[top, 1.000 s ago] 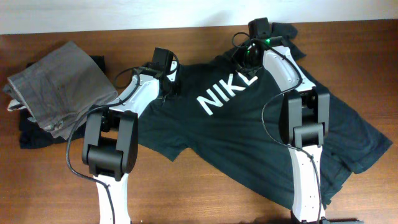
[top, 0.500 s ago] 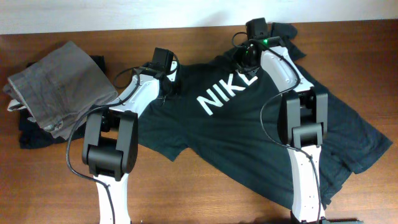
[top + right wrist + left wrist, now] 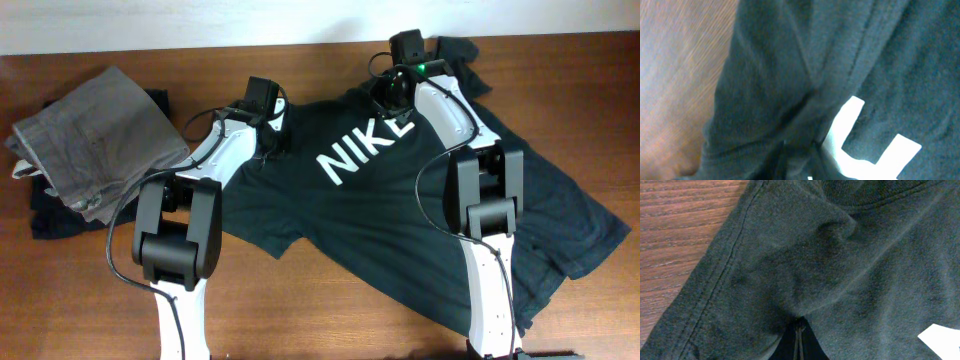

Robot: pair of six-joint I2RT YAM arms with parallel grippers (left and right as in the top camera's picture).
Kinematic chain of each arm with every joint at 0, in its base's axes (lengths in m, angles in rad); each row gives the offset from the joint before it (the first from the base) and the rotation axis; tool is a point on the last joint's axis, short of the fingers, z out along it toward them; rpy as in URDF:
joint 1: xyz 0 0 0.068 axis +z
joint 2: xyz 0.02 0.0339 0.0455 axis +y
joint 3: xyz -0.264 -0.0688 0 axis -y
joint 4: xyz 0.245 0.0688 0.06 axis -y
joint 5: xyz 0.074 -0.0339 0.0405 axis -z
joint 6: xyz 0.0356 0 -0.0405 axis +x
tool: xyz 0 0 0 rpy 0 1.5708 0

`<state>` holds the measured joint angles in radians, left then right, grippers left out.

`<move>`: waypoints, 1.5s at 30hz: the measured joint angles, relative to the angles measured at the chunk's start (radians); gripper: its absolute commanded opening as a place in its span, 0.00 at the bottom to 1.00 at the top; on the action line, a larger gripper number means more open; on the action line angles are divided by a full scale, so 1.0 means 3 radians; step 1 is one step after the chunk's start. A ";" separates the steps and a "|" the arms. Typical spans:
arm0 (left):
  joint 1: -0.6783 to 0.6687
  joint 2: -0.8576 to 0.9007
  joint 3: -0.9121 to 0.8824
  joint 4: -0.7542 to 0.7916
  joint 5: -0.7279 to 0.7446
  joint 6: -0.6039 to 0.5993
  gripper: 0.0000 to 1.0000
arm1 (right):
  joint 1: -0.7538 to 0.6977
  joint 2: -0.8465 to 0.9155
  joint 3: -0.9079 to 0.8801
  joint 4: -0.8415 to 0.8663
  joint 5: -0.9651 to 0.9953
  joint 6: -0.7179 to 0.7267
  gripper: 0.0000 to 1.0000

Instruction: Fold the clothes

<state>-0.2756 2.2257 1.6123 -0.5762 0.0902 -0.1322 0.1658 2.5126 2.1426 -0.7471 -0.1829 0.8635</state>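
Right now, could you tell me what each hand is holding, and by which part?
Both hold the T-shirt: the left hand pinches a fold near the collar; the right hand pinches fabric beside the last white letter.

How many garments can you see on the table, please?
3: the dark NIKE T-shirt spread mid-table, grey trousers folded at left, a black garment under them. More may be hidden beneath.

A reddish-brown wooden table [image 3: 90, 300] with lengthwise grain fills the overhead view under even, soft light. Beyond the table's far edge runs a pale strip [image 3: 200, 25], possibly wall or floor.
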 measured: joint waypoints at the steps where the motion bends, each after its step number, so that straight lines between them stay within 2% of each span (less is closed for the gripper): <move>1: 0.0000 0.0000 0.0000 0.0000 0.0000 0.0000 0.01 | 0.0001 0.0000 0.0000 0.0009 -0.0003 0.0009 0.04; 13: 0.0000 0.0000 0.0000 0.0004 0.0000 0.0000 0.01 | 0.0001 0.0006 0.0000 0.0310 -0.0065 0.0017 0.04; 16: 0.0000 0.0000 0.0000 0.0004 0.0000 0.0000 0.01 | -0.0005 0.0006 0.0000 0.0273 -0.0154 0.0034 0.17; 22: 0.0000 0.0000 0.0000 0.0005 0.0000 0.0003 0.01 | -0.0083 0.0006 0.0014 0.0159 -0.0310 -0.0033 0.30; 26: 0.0000 0.0001 0.0000 0.0005 0.0000 0.0003 0.01 | -0.0198 0.0006 0.0160 -0.0109 -0.0352 -0.0182 0.33; 34: 0.0000 0.0001 0.0000 0.0004 0.0000 0.0013 0.01 | -0.0317 0.0006 0.0366 -0.0376 -0.0215 -0.0356 0.33; 45: 0.0000 0.0003 0.0000 0.0004 0.0000 0.0013 0.01 | -0.0219 0.0008 0.0281 -0.0200 0.0048 -0.0385 0.33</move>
<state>-0.2756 2.2265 1.6123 -0.5751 0.0902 -0.1284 0.1001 2.5149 2.2269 -0.8070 -0.1684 0.7479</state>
